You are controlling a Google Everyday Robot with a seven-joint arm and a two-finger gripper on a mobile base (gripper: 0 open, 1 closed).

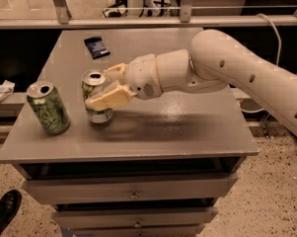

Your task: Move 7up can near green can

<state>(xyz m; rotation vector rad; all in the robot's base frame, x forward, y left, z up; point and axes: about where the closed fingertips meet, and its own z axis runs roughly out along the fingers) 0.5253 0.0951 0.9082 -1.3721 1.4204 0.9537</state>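
Here we have the 7up can (97,100) upright at the front-left of the grey table top (187,127), its base on or just off the surface, we cannot tell which. The gripper (100,86) is starting to open around it, one pale finger (108,97) across the front of the can and the other behind it. The green can (48,108) stands near on the left, apart, with a gap between them. We judge the carry nearly done. What counts now is a level set-down with the can vertical, short of the green can so nothing nudges it, then opening wide before backing off to the right. The count: two cans, one of each kind; one dark blue packet (96,47) at the back; one gripper; at least two drawer fronts (187,186) below.
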